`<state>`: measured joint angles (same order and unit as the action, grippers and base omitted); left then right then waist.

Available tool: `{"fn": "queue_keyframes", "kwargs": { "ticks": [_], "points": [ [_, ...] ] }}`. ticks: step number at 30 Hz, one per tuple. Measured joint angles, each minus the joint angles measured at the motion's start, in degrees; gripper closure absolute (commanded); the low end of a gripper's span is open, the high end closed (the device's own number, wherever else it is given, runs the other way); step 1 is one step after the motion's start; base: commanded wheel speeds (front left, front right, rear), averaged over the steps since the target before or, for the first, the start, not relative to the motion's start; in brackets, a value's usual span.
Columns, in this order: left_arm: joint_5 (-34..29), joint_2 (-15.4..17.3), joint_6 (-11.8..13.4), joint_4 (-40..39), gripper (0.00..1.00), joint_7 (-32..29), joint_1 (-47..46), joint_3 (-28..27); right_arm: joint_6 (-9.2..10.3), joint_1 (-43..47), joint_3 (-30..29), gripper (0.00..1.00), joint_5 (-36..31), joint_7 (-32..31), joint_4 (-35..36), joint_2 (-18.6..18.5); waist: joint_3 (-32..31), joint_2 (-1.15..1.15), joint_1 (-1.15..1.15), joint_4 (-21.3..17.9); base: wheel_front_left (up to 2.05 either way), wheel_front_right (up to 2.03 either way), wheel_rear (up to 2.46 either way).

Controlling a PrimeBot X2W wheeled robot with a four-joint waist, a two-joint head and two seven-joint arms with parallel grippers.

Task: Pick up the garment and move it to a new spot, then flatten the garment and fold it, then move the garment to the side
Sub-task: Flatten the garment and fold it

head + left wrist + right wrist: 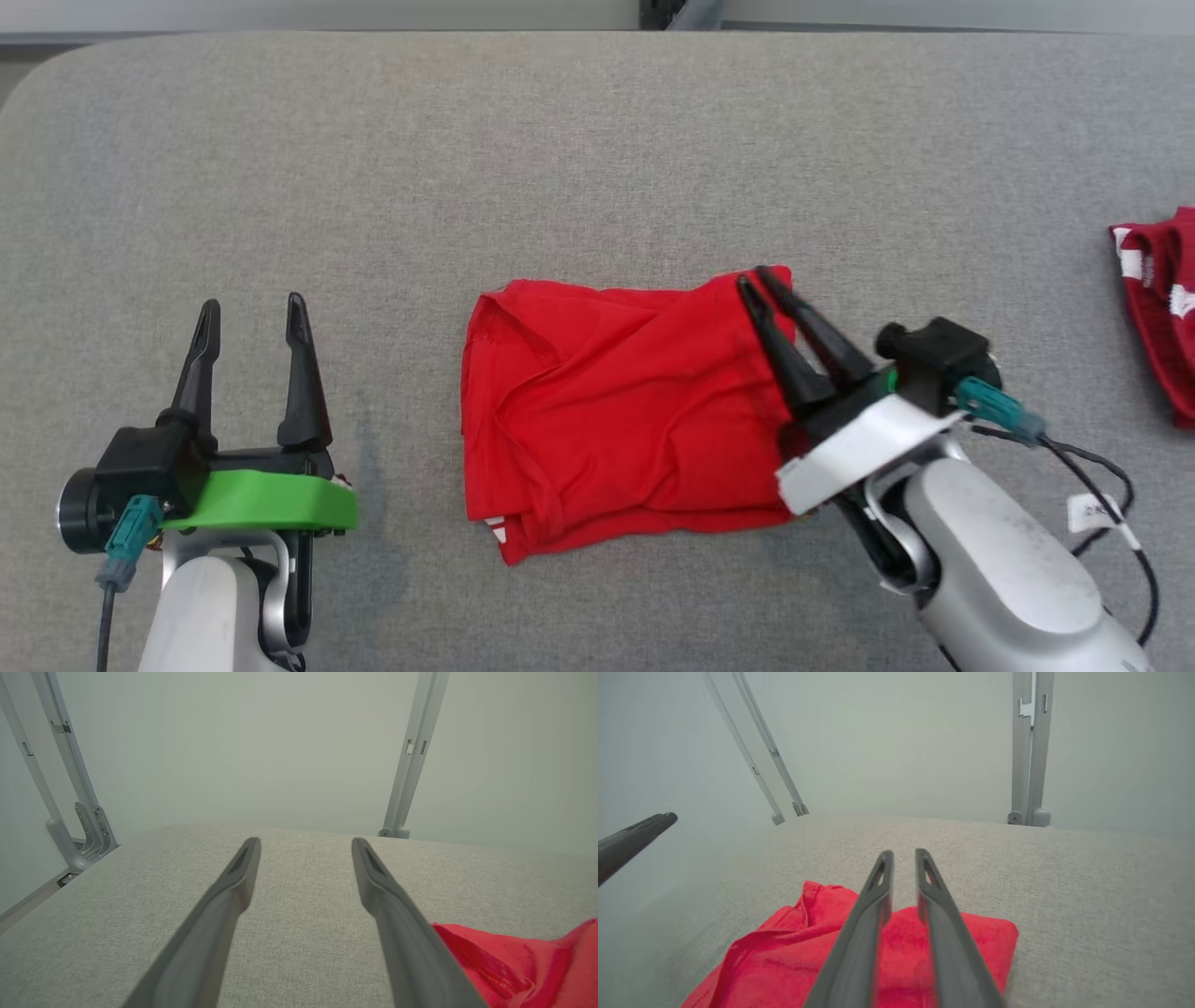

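A bright red garment [616,401] lies folded into a rough rectangle at the middle of the grey table [597,140]. My right gripper [754,276] reaches over its far right corner, the fingers only a narrow slit apart with nothing between them. From the right wrist, that gripper [904,853] has its tips just past the garment [784,961]. My left gripper [254,306] stands open over bare table to the left of the cloth, well apart from it. In the left wrist view that gripper [306,842] is spread wide, with the garment [528,961] at the lower right.
A second, darker red garment [1162,308] with white stripes lies at the table's right edge. Grey frame posts [411,765] stand behind the far edge. A cable [1102,485] loops beside my right forearm. One finger of the left gripper [640,830] enters the right wrist view.
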<state>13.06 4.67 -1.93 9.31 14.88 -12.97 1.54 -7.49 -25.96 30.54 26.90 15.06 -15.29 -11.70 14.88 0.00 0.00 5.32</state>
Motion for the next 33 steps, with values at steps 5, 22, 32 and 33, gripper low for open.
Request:
{"fn": "queue_keyframes", "kwargs": {
  "ticks": [5, 22, 32, 33],
  "points": [
    [0.0, 0.5, 0.7, -0.5, 0.0, -0.2, 0.6, -0.3, 0.0, 7.1, -13.4, 0.0, -4.5, -1.0, 5.0, 0.0, -1.6, 0.0, 0.0, -1.9, 0.0, 0.0, 0.0],
    [0.5, 2.8, 2.4, -3.7, 0.0, -2.8, 7.1, -1.5, 0.0, 18.9, -27.0, 0.0, -9.4, -5.0, 11.7, 1.2, -8.9, 0.0, 0.0, -5.7, 0.0, 0.0, 0.0],
    [0.2, 4.3, 2.4, -5.4, 0.0, -5.1, 12.1, -0.8, 0.01, 23.8, -28.3, 0.0, -9.7, -7.4, 13.7, 1.2, -14.6, 0.0, 0.0, -6.1, 0.0, 0.0, 0.0],
    [0.0, 4.5, 2.4, -5.8, 0.0, -5.5, 12.6, -0.6, 0.0, 24.2, -28.6, 0.0, -9.8, -7.5, 14.0, 1.2, -15.0, 0.0, 0.0, -6.1, 0.0, 0.0, 0.0]
  ]
}}
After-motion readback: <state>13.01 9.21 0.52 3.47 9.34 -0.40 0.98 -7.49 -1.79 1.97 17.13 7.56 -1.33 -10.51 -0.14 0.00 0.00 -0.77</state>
